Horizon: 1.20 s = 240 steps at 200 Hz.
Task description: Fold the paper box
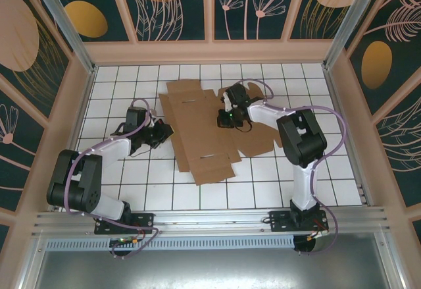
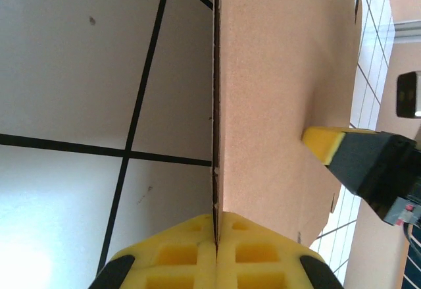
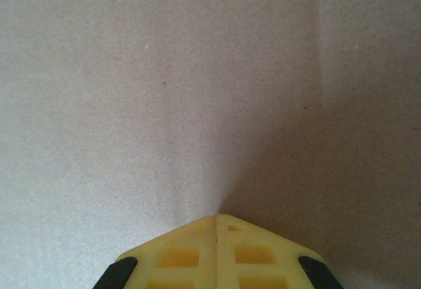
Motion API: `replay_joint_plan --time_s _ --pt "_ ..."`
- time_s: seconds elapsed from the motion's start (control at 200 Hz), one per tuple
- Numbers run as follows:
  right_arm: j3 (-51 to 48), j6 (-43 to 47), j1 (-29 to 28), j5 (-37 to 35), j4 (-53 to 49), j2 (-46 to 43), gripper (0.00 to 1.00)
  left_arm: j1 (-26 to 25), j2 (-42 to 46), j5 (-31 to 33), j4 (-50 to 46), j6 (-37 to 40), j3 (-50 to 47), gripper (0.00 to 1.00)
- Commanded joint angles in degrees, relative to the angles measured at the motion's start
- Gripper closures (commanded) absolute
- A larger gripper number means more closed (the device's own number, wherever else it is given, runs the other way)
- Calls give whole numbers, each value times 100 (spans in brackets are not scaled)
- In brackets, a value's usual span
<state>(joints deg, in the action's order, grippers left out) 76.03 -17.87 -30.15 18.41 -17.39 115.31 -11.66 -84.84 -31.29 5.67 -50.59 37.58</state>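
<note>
The paper box [image 1: 197,131] is a flat brown die-cut cardboard sheet with flaps, lying in the middle of the white gridded table [image 1: 118,170]. My left gripper [image 1: 164,131] is at the sheet's left edge. In the left wrist view its yellow jaws [image 2: 216,220] are shut on the thin edge of the cardboard [image 2: 283,91]. My right gripper [image 1: 227,116] is over the sheet's right half, its yellow fingers [image 2: 329,144] touching the surface. From the right wrist, that gripper [image 3: 217,218] is shut, tips against plain cardboard [image 3: 164,91], nothing between them.
Tall patterned walls [image 1: 210,6] enclose the table on three sides. An aluminium rail [image 1: 210,220] runs along the near edge by both arm bases. White table surface surrounds the sheet on every side.
</note>
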Motion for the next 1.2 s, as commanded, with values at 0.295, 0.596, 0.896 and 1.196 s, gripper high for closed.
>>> replay_joint_plan --time_s 0.295,0.596,0.896,1.196 --pt "-239 -30 -223 -392 -20 458 100 -291 83 -277 -32 -33 626 99" --pt "-551 -259 -217 -54 376 468 100 -699 -163 -294 -106 -54 1222 87" --pt "-1006 -553 -149 538 963 386 100 -1058 -628 -848 582 -267 1737 52" --pt "-1402 -1040 71 1223 1659 232 98 -1341 -1302 -908 490 -223 2843 26"
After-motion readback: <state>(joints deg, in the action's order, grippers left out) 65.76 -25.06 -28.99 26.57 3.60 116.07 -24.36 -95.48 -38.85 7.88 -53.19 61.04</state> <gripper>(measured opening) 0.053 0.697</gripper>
